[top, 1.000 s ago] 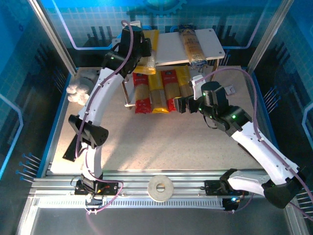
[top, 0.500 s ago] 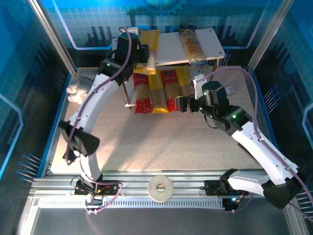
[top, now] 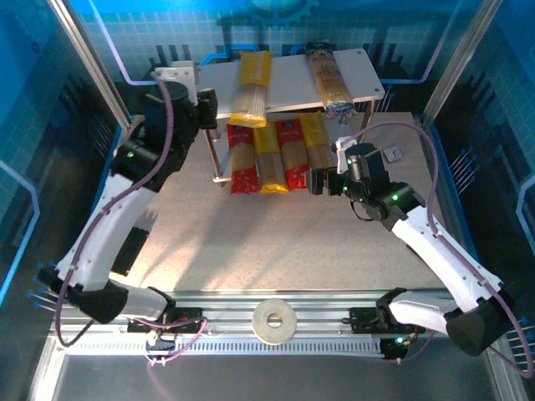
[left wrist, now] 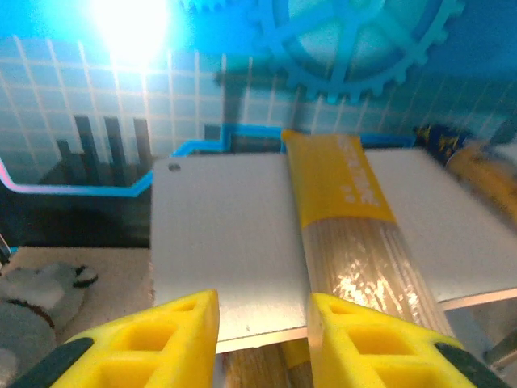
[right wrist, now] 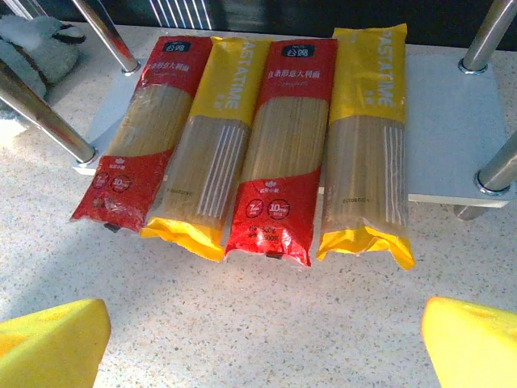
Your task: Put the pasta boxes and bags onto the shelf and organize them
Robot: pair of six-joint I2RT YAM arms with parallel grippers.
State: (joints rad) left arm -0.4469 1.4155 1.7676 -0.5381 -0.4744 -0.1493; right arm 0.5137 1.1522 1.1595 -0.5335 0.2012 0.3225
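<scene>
Pulling back toward the upper left, my left pincer [top: 204, 109] gapes empty. The yellow windowed pack [top: 252, 79] lies lengthwise on the shelf's [top: 288, 83] top board. My right pincer [top: 315, 180] hovers wide open beside four packs [right wrist: 275, 145] on the lower board.

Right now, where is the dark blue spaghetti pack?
In the top external view the dark blue pack lies on the shelf's upper board, near its right end, apart from the yellow pack to its left.

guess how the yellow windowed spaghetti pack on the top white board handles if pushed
The yellow windowed spaghetti pack probably stays stiff lengthwise, packed with straight strands. Its glossy film likely slides on the white top board. Lying flat, rolling seems unlikely.
</scene>
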